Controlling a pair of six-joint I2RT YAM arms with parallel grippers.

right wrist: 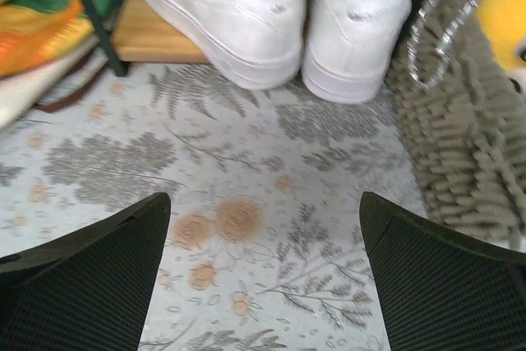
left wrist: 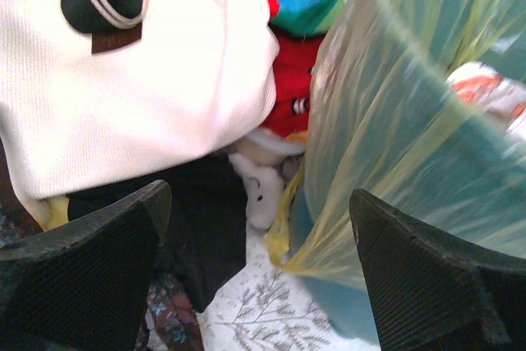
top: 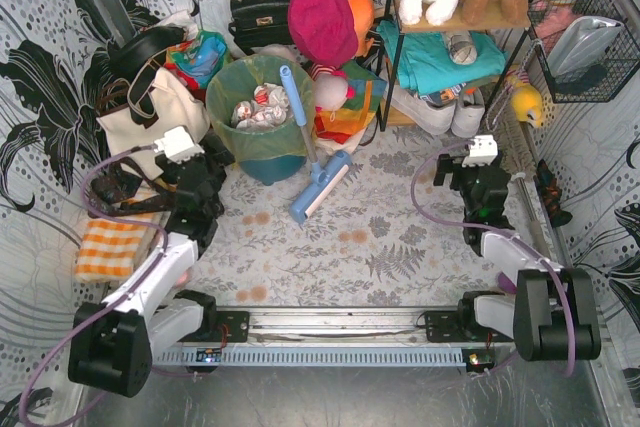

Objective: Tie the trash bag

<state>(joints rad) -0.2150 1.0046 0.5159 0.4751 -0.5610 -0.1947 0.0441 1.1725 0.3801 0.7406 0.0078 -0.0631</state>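
Note:
The trash bag (top: 256, 97) is thin yellow-green plastic lining a teal round bin (top: 272, 165) at the back left, its mouth open, with white crumpled paper inside. In the left wrist view the trash bag (left wrist: 394, 121) hangs over the bin (left wrist: 345, 306) at the right, a loose yellow corner drooping near the floor. My left gripper (top: 208, 159) (left wrist: 259, 203) is open just left of the bin, holding nothing. At the right, my right gripper (top: 455, 165) (right wrist: 263, 203) is open above the patterned cloth, far from the bag.
A cream tote bag (top: 150, 112) (left wrist: 123, 80) stands left of the bin. A blue brush (top: 312, 172) leans against the bin's right side. White shoes (right wrist: 271, 14) sit under a shelf (top: 455, 22) ahead of the right gripper. An orange checked cloth (top: 110, 247) lies at the left.

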